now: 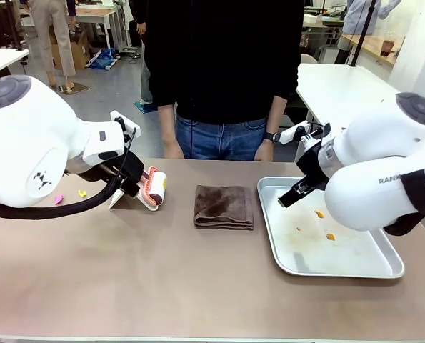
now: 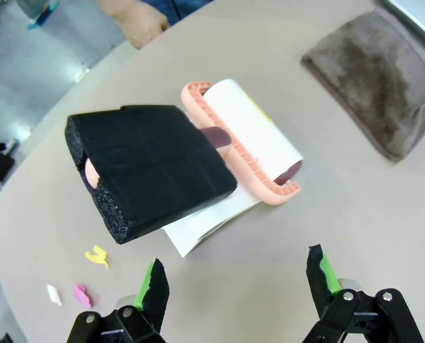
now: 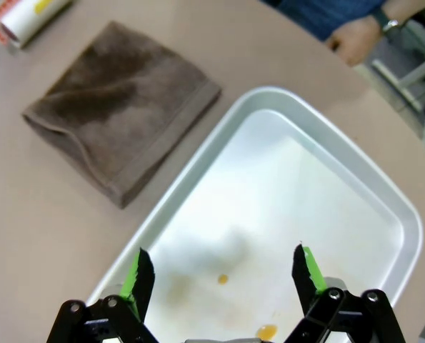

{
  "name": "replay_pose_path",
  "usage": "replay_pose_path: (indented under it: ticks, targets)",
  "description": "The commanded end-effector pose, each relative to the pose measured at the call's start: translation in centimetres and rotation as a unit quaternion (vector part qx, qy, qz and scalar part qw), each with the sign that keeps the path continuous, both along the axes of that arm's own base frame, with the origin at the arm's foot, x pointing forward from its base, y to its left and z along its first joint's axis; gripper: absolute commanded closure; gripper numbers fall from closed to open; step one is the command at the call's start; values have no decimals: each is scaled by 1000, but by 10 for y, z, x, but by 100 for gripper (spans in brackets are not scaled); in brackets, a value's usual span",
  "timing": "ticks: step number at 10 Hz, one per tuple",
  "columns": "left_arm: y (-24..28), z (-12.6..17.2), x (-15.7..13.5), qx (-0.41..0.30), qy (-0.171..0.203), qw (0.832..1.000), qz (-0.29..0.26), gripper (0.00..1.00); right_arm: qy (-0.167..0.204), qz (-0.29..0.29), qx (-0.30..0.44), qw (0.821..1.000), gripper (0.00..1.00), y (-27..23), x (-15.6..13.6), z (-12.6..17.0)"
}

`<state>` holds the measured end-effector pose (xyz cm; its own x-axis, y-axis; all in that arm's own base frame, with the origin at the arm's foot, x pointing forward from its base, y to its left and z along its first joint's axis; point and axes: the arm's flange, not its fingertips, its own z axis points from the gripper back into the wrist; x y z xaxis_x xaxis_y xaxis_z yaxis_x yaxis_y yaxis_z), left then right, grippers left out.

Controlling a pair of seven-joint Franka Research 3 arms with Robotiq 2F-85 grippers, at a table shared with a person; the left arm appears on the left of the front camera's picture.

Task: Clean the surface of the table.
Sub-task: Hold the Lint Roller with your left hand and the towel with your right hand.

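Black fingers with green pads [image 3: 139, 282] on the right arm stand spread wide above a rectangular silver metal tray [image 3: 326, 200], whose smeared floor carries three small orange spots [image 3: 267, 331]. Just beside the tray, a folded dark brown towel [image 3: 119, 107] lies on the matte beige surface [image 3: 41, 229]. A person's hand [image 3: 355, 39], with a wristwatch [image 3: 392, 25], hangs near the far edge.

The left arm [image 1: 26, 143] is white and rounded, with a grey cap [image 1: 8, 89], a black dotted mark [image 1: 43, 179] and a black cable [image 1: 55, 209]. The right arm [image 1: 383, 179] is white, with a black band [image 1: 419, 189]. The left gripper [image 2: 235, 275] and the right gripper [image 3: 223, 264] are black with green pads [image 2: 328, 270] and silver screws [image 2: 348, 295]. The person [image 1: 223, 78] wears a black top [image 1: 223, 43], blue jeans [image 1: 219, 139] and a wristwatch [image 1: 271, 136].
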<state>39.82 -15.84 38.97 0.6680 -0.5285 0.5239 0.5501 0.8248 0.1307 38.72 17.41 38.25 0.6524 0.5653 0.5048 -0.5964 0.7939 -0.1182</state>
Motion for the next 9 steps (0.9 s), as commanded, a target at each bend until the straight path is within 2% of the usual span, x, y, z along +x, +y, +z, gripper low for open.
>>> replay_pose_path:
  ticks: [1, 3, 4, 5, 6, 7, 8, 9]
  targets:
    - [7, 32, -33, -20, 6, 1000, -12, 0, 30, 4, 44, 999, 0, -26, -16, 42]
    - [20, 73, -64, -34, 0, 999, -42, 0, 84, -52, 101, 990, 0, -55, -33, 78]
    - [30, 91, -78, -39, -4, 998, -40, 0, 115, -54, 149, 981, 0, -69, -43, 92]
    - [42, 109, -90, -76, 10, 994, -77, 0, 144, -53, 196, 969, 0, -87, -54, 102]
    - [60, 128, -101, -108, 20, 991, -80, 0, 158, -76, 237, 955, 0, -108, -69, 110]
    - [79, 142, -103, -122, 34, 992, -15, 0, 167, -104, 280, 940, 0, -132, -83, 115]
    - [102, 148, -101, -152, 41, 987, -5, 0, 178, -117, 323, 922, 0, -156, -94, 116]
    - [134, 148, -93, -200, 54, 978, 26, 0, 179, -146, 377, 897, 0, -184, -103, 114]
